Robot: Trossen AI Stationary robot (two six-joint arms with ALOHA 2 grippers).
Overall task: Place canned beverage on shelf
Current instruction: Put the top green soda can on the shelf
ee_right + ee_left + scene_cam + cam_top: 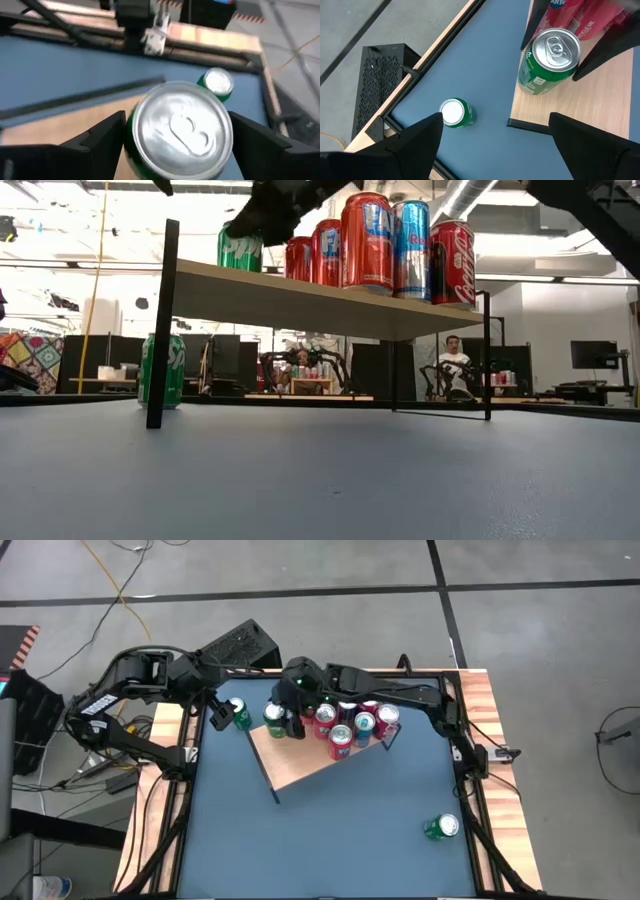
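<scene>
Right gripper (292,718) hangs over the green can (274,720) standing at the shelf (300,765) corner, centre of the high view; jaws wide either side, nothing held. Left gripper (215,712), jaws wide and empty, near a second green can (240,714) on the surface (330,840). Risk: a jaw clipping the rim while lifting away could tip the can off the edge or into the red cans (340,740)

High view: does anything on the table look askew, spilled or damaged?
The shelf sits skewed, at an angle to the table's edges. Cans crowd its far edge, while two green cans stand off it on the tabletop. Nothing appears spilled or damaged.
</scene>
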